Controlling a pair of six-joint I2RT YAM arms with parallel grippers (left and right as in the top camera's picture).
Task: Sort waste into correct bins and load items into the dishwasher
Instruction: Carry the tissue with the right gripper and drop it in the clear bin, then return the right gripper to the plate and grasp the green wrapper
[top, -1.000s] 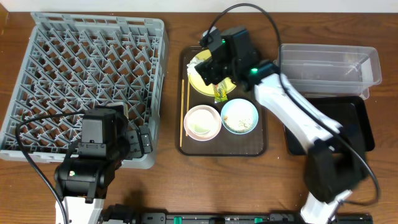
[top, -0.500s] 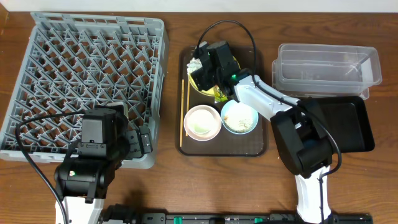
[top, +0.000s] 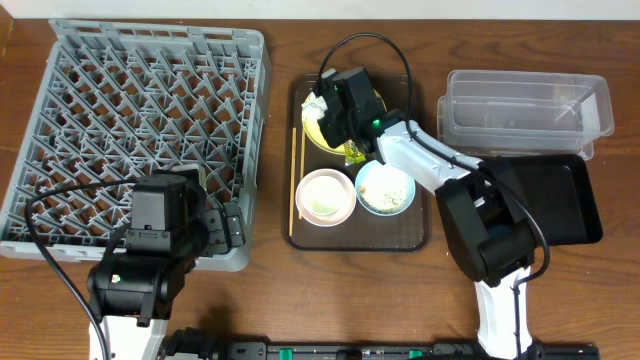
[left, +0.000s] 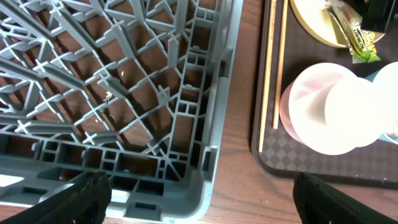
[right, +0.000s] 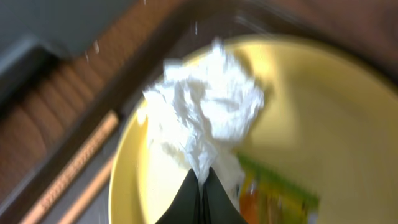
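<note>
Barely under way, by the look of things. At 9 o'clock on the table, a grey dish rack (top: 140, 100) with bare pegs. At 3 o'clock, a clear container (top: 520, 105) and a black tray (top: 570, 200), no waste visible in either. All else on the brown serving tray (top: 420, 235) in the middle. At its 12 o'clock, a yellow plate (right: 311, 112) bearing the crumpled white napkin (right: 205, 112) and the snack wrapper (top: 355, 150). At its 6 o'clock, a pink bowl (top: 303, 190) and a blue bowl (top: 408, 180) with rice scraps (top: 383, 195). Along its 9 o'clock edge, chopsticks (top: 297, 180). Right gripper (right: 200, 186) over the plate, fingers pressed together on the napkin's lower fringe, though blurred; probably the first piece of waste in hand. Left gripper (left: 202, 190) spread wide over the rack's 5 o'clock corner, holding nothing. Left to do, judging from this: napkin, wrapper and scraps into bins, then every dish into the rack.
</note>
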